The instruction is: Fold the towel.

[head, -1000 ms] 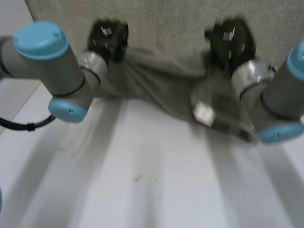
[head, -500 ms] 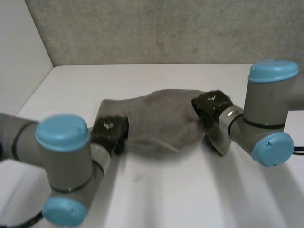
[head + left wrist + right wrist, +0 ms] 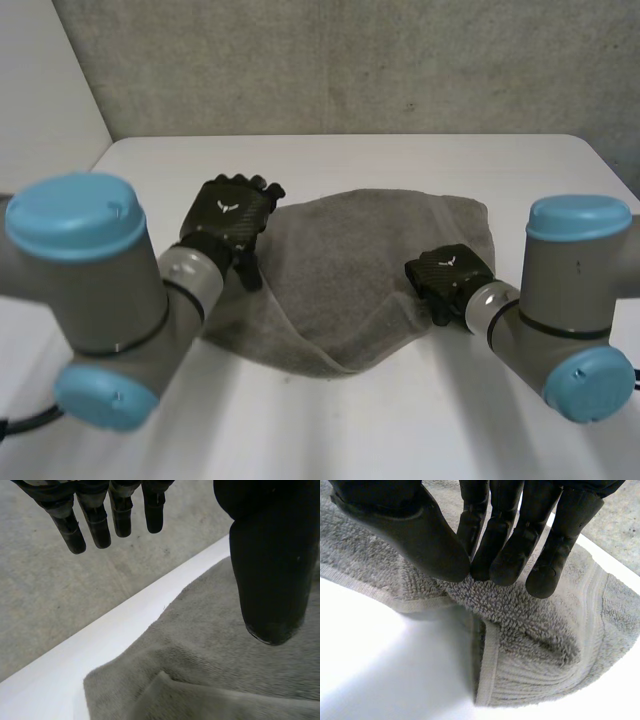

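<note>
Where the grey towel [image 3: 350, 270] lies bunched in the middle of the white tabletop [image 3: 330, 430], we see one black hand at each side of it. The cloth is not flat: its far edge runs fairly straight, its near side narrows to a rounded point, and a loose flap overlaps the rest along a slanting crease.

The left hand [image 3: 228, 215] sits at the towel's left far corner, at the end of the left arm [image 3: 100, 290]. In the left wrist view its fingers [image 3: 97, 525] hang straight and well apart from the thumb, with nothing held between them. The towel [image 3: 225, 675] spreads beneath the thumb, and a strip of bare tabletop [image 3: 55, 680] runs beside it. We cannot tell whether the thumb touches the cloth.

The right hand [image 3: 450, 275] is at the towel's right edge, towards the near side, on the right arm [image 3: 575, 300]. In the right wrist view its thumb and fingertips [image 3: 505, 565] come together on a raised ridge of the towel [image 3: 540, 635], pinching the pile between them. Just beyond the fingertips a hemmed edge of the cloth folds back on itself, with bare tabletop [image 3: 375, 655] beside it.

A grey wall [image 3: 350, 60] stands behind the tabletop.
</note>
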You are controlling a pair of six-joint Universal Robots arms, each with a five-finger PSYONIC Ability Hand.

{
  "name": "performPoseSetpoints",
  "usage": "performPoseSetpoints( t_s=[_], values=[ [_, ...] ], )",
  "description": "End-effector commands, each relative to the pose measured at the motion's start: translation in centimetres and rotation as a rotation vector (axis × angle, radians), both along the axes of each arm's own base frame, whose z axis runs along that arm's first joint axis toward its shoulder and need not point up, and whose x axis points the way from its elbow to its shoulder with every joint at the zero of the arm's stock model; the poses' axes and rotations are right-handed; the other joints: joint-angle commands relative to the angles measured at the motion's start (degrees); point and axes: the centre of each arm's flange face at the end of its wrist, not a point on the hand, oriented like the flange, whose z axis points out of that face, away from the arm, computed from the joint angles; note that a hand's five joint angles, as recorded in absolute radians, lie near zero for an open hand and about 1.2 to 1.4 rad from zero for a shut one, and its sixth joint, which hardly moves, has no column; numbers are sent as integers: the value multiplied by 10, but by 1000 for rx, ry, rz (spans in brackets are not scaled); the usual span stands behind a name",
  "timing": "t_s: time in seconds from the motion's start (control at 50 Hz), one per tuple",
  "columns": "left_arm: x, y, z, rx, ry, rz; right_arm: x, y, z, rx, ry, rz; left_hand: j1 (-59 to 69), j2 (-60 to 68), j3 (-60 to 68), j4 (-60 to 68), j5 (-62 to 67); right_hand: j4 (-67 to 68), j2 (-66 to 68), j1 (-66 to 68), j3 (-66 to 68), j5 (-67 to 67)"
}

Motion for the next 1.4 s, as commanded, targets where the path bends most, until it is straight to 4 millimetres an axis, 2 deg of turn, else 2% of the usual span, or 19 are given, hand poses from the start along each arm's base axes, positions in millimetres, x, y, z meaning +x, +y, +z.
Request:
performPoseSetpoints(
  t_s=[0.02, 0.06, 0.08, 0.12, 0.18, 0.22, 0.44, 0.5, 0.54, 0.64, 0.82, 1.2, 1.4],
  values=[
    [-9, -35, -18, 58, -103, -94, -3, 7, -7, -6, 5, 16, 24, 26, 25, 25, 26, 33, 35, 39, 32, 27],
    [-11, -54, -33, 93, -176, -101, -4, 8, -8, -4, 9, 17, 31, 33, 32, 32, 33, 33, 35, 39, 32, 27],
    [-11, -54, -34, 93, -176, -101, -4, 8, -8, -4, 9, 17, 31, 33, 32, 32, 33, 33, 35, 39, 32, 27],
    [-9, -72, -45, 117, -243, -101, -4, 9, -8, -1, 11, 17, 88, 90, 89, 88, 89, 33, 35, 39, 32, 27],
    [-7, -80, -50, 127, -273, -102, -4, 9, -9, 1, 11, 17, 98, 100, 99, 99, 100, 33, 35, 39, 32, 27],
    [-5, -90, -60, 138, -333, -111, -4, 9, -10, 3, 13, 17, 98, 100, 99, 99, 100, 33, 35, 39, 32, 27],
    [-3, -96, -89, 123, -491, -165, -4, 8, -14, 7, 16, 18, 130, 132, 131, 131, 132, 33, 35, 39, 32, 27],
    [-2, -96, -90, 124, -497, -168, -4, 8, -14, 4, 14, 18, 159, 161, 160, 159, 160, 33, 35, 39, 32, 27],
    [-2, -95, -91, 129, -496, -167, -4, 8, -14, 3, 14, 18, 251, 253, 252, 251, 252, 33, 35, 39, 32, 27],
    [-1, -94, -91, 132, -497, -165, -3, 7, -16, 5, 16, 18, 355, 357, 356, 356, 357, 33, 35, 39, 32, 27],
    [1, -88, -78, 117, -487, -161, -4, 7, -20, -3, 46, 32, 352, 354, 353, 353, 354, 33, 35, 39, 32, 27],
    [6, -76, -71, 102, -484, -159, -4, 7, -24, 6, 55, 34, 347, 349, 348, 348, 349, 33, 35, 39, 32, 27],
    [8, -73, -76, 101, -487, -156, -4, 7, -27, 13, 59, 35, 436, 438, 437, 437, 438, 33, 35, 39, 32, 27]
  ],
)
